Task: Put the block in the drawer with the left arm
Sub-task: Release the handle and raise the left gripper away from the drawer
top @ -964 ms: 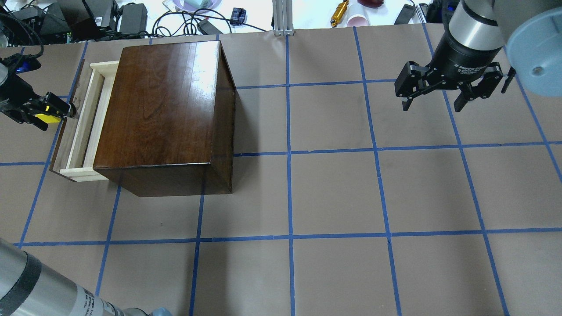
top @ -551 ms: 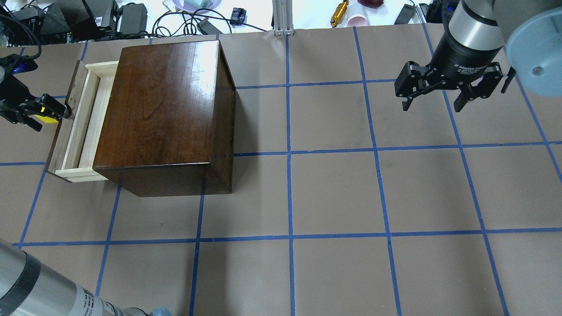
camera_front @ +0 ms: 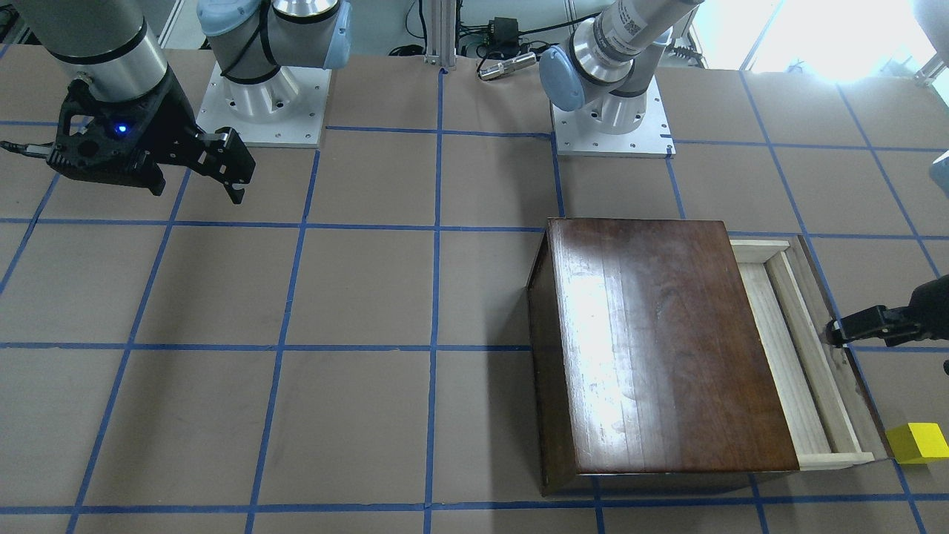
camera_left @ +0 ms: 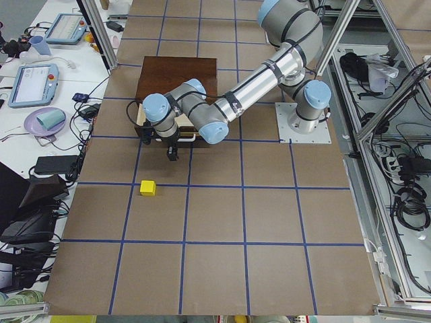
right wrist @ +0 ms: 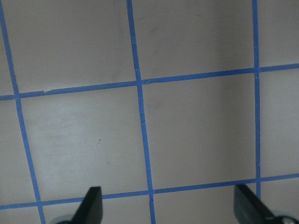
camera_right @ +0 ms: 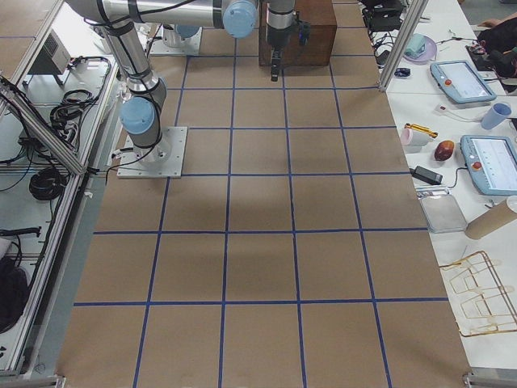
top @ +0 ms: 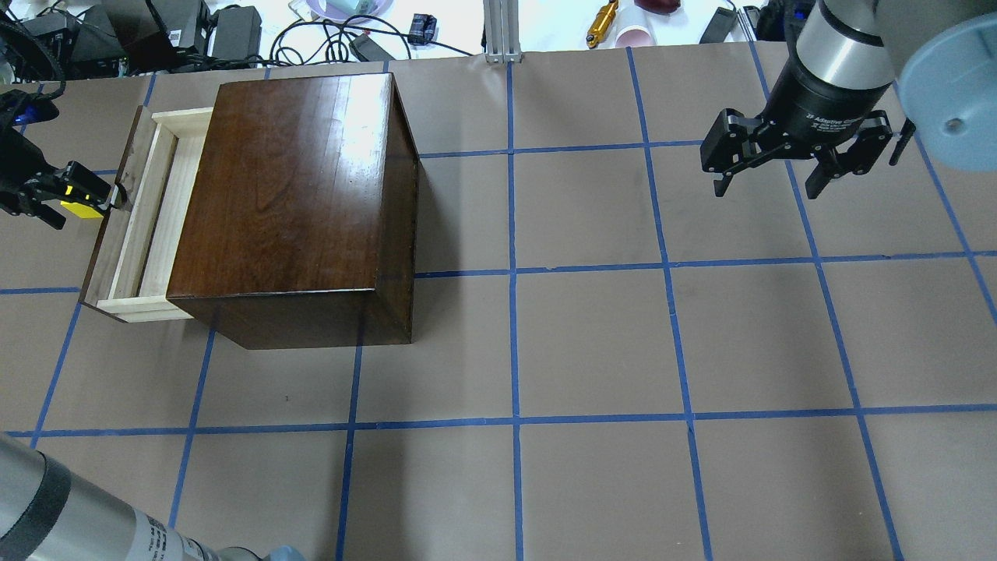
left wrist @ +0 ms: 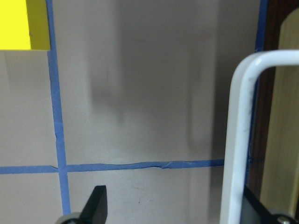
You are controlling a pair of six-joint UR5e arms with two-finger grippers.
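Note:
The yellow block (camera_front: 917, 443) lies on the table beside the drawer's far front corner; it also shows in the exterior left view (camera_left: 147, 188) and the left wrist view (left wrist: 18, 23). The drawer (top: 144, 226) stands partly pulled out of the dark brown box (top: 296, 195). My left gripper (top: 89, 204) is open at the drawer's dark front panel (camera_front: 845, 371). In the left wrist view (left wrist: 180, 205) the white handle (left wrist: 238, 140) sits just inside one finger. The block is apart from the gripper. My right gripper (top: 767, 187) is open and empty, high over bare table.
Cables, power bricks and small items (top: 234, 31) lie beyond the table's far edge, with an aluminium post (top: 502, 31). The arm bases (camera_front: 259, 96) stand on the robot's side. Blue tape lines grid the brown table top (top: 592, 343).
My left gripper has moved left and the drawer has slid a little further out of the box. The block and the right arm have not moved.

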